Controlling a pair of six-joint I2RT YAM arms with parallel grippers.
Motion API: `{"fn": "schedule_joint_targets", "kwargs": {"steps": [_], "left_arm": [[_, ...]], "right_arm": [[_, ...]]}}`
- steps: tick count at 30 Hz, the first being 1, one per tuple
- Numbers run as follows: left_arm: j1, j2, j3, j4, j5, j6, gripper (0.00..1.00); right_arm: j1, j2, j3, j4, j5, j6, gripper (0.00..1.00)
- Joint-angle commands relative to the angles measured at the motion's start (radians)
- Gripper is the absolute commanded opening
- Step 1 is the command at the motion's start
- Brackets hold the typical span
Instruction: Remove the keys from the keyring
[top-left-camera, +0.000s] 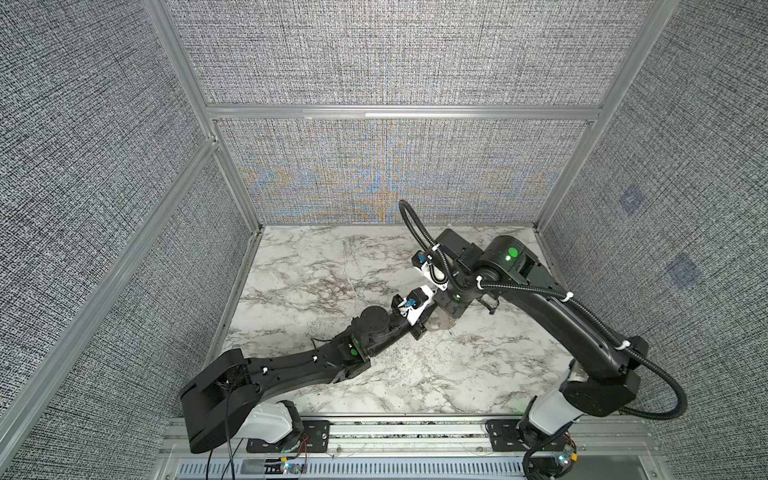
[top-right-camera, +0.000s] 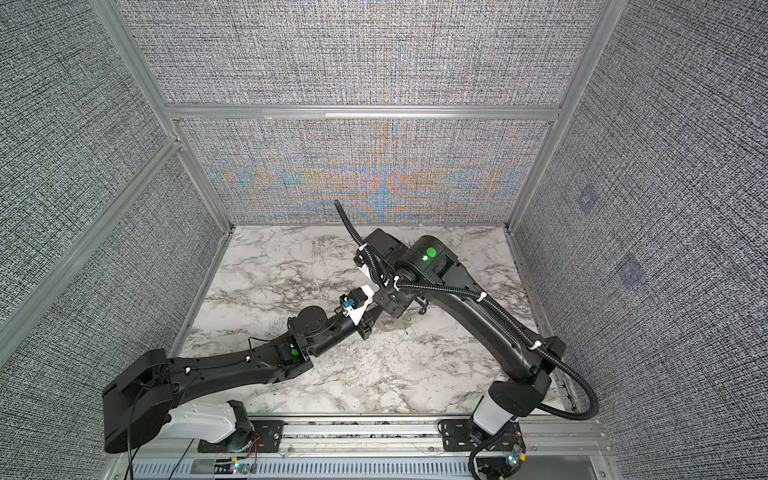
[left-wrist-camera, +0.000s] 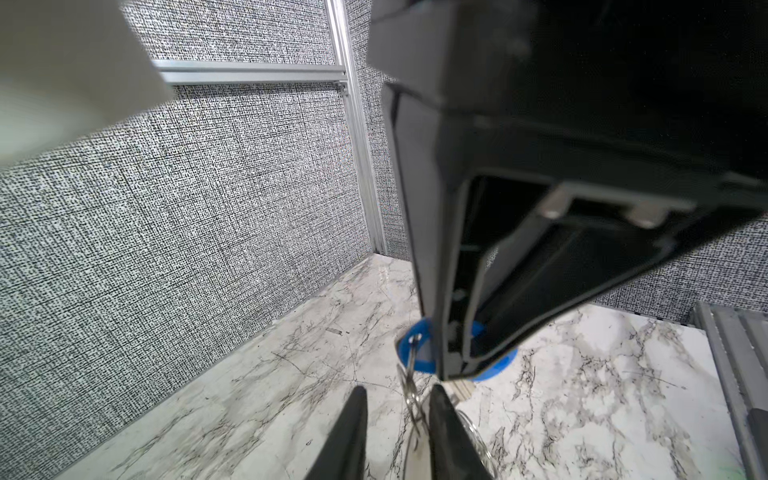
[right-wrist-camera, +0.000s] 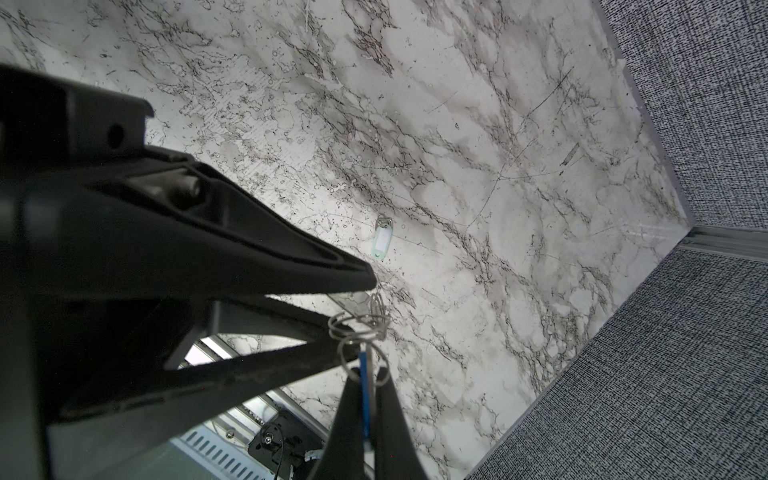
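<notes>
The keyring's blue tag (right-wrist-camera: 364, 399) stands edge-on between the fingers of my right gripper (right-wrist-camera: 368, 372), which is shut on it. The keyring's thin wire rings (right-wrist-camera: 355, 330) hang off the tag high above the marble. The tag (left-wrist-camera: 417, 351) and the ring wire (left-wrist-camera: 410, 376) also show in the left wrist view. My left gripper (left-wrist-camera: 397, 388) is open, with the ring wire between its fingers, close to one of them. A flat grey metal key (right-wrist-camera: 349, 298) lies between those fingers, and it shows in a top view (top-left-camera: 441, 324) under both grippers. The small silvery key is hard to make out.
A pale green tag (right-wrist-camera: 382, 242) with a white label lies on the marble table (top-left-camera: 332, 270) a little beyond the grippers. Fabric walls with aluminium frames (top-left-camera: 232, 199) close in the table on three sides. Both arms meet right of the table's centre.
</notes>
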Motion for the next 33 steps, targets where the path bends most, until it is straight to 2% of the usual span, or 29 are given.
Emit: {"fn": "schedule_joint_targets", "kwargs": {"steps": [1,18,26,33], "left_arm": [[-0.005,0.001,0.010,-0.004,-0.008,0.011,0.26],[-0.006,-0.027,-0.009,0.005,0.007,0.026,0.01],[-0.006,-0.061,-0.026,0.015,0.052,0.046,0.00],[-0.006,-0.101,-0.057,0.059,0.076,0.039,0.00]], "right_arm": [[0.000,0.000,0.007,-0.002,-0.002,0.020,0.00],[-0.002,-0.015,-0.001,-0.004,0.035,0.018,0.00],[-0.014,-0.036,-0.045,-0.011,0.066,0.013,0.00],[-0.024,-0.069,-0.099,0.022,0.049,0.008,0.00]]}}
